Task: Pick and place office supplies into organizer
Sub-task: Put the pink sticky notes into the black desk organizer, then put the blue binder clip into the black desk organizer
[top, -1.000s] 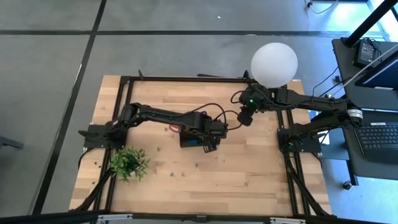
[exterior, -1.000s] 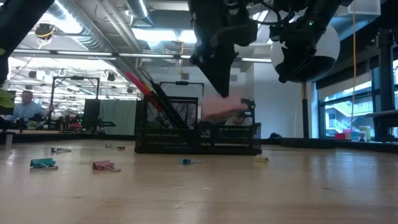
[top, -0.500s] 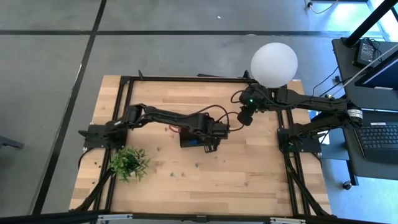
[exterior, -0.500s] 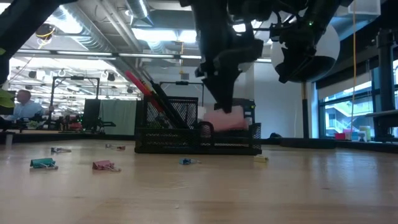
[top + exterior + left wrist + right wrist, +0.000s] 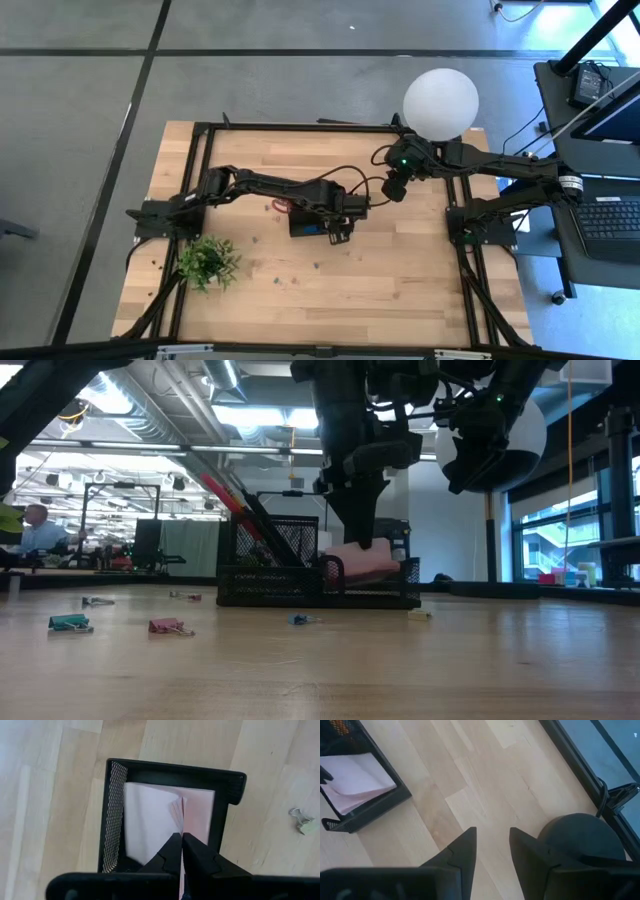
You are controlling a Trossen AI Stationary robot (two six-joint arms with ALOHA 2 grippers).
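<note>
Now we see left gripper [image 5: 180, 840] jaws pinched on what looks like a pink sticky-note pad [image 5: 150, 817] sheet inside organizer [image 5: 111, 810]; right gripper [image 5: 492, 837] empty, jaws narrowly apart.

You cannot read the organizer [image 5: 312, 226] contents from above; the left arm [image 5: 290, 190] covers most of it.

The sticky-note pad [image 5: 155, 817] lies in the organizer's [image 5: 112, 815] end compartment, clips [image 5: 168, 626] scattered alongside.
</note>
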